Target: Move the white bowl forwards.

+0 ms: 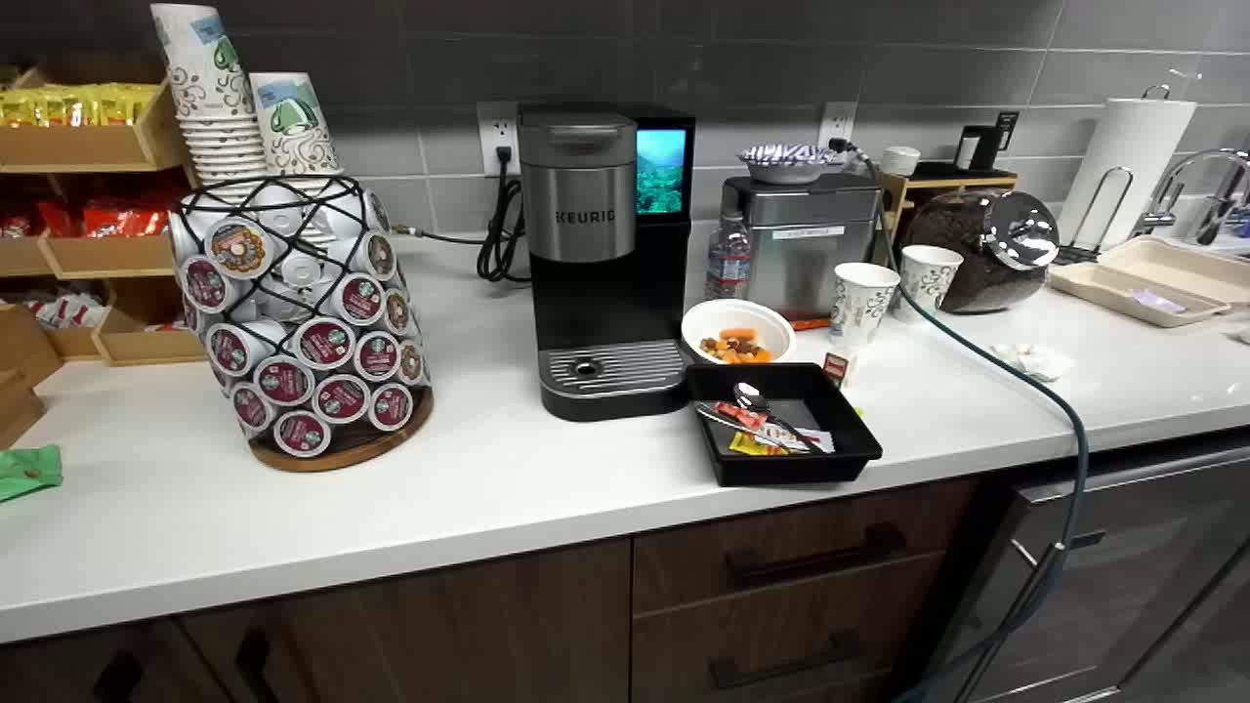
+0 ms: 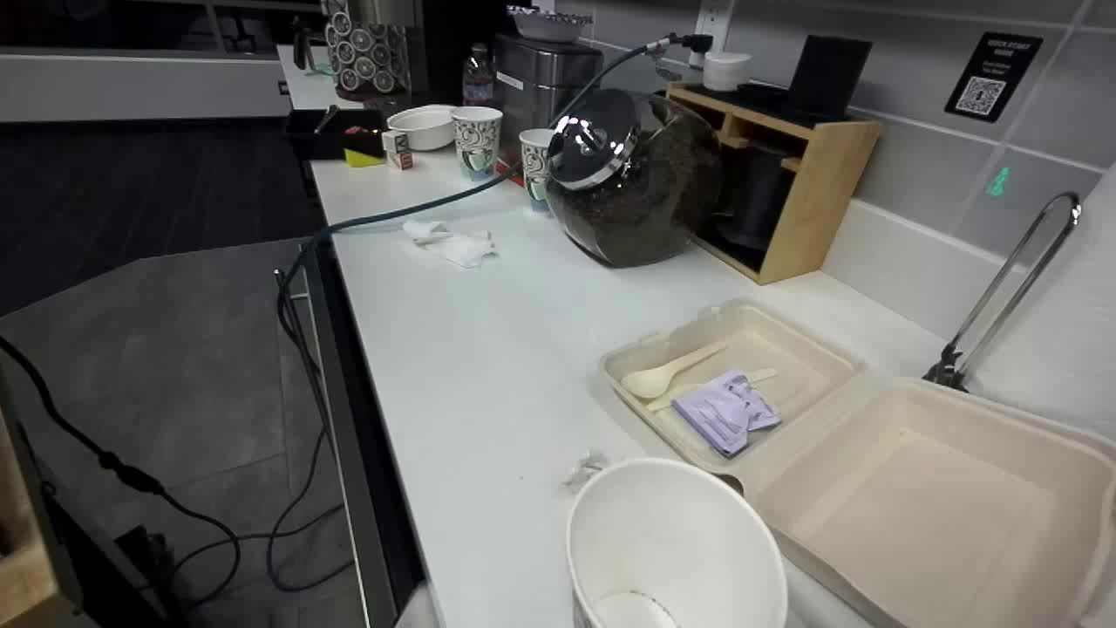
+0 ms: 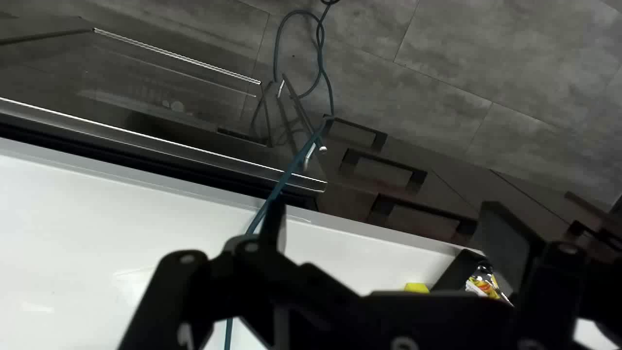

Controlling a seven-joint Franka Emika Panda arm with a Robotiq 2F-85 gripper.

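Note:
The white bowl [image 1: 703,324] stands on the white counter beside the coffee maker's base, just behind the black tray. It holds orange pieces and some darker bits. It also shows as a shallow white bowl [image 2: 425,131] in an exterior view, between the black tray and a paper cup. My gripper [image 3: 391,233] is open in the wrist view, with its two fingers wide apart and nothing seen between them. It points over the counter's front edge. I cannot make out the bowl in the wrist view. The arm and gripper are in neither exterior view.
The black tray [image 1: 850,454] with spoons and packets sits at the counter's front edge. The Keurig coffee maker [image 1: 586,283] and paper cups [image 1: 859,303] flank the bowl. A dark teal cable [image 1: 1035,386] hangs across the counter. A glass jar [image 2: 636,192] stands farther along.

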